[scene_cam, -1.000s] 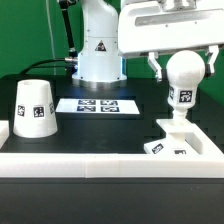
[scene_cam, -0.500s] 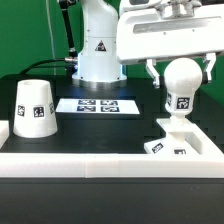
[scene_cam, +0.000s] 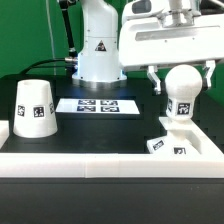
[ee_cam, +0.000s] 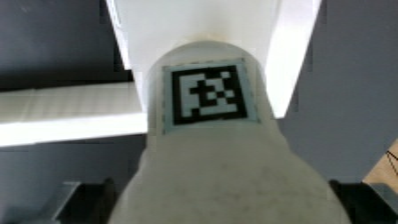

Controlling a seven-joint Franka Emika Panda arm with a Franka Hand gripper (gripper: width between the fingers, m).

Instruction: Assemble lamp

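Observation:
The ball-shaped white bulb (scene_cam: pixel 183 88) stands upright with its stem in the small square base (scene_cam: pixel 185 134) at the exterior view's right. My gripper (scene_cam: pixel 180 82) is shut on the bulb, with one finger on each side of the ball. In the wrist view the bulb (ee_cam: pixel 214 150) fills the picture, its tag faces the camera, and dark fingers (ee_cam: pixel 86 203) show at both edges. The tapered shade (scene_cam: pixel 33 108) stands alone, wide end down, at the exterior view's left, well apart from the gripper.
The marker board (scene_cam: pixel 98 105) lies flat in the middle, in front of the robot's white pedestal (scene_cam: pixel 98 50). A long white border rail (scene_cam: pixel 90 166) runs along the near edge and also shows in the wrist view (ee_cam: pixel 54 112).
The gripper and the bulb have moved down together, and the bulb's stem now sits lower at the base. The shade has not moved.

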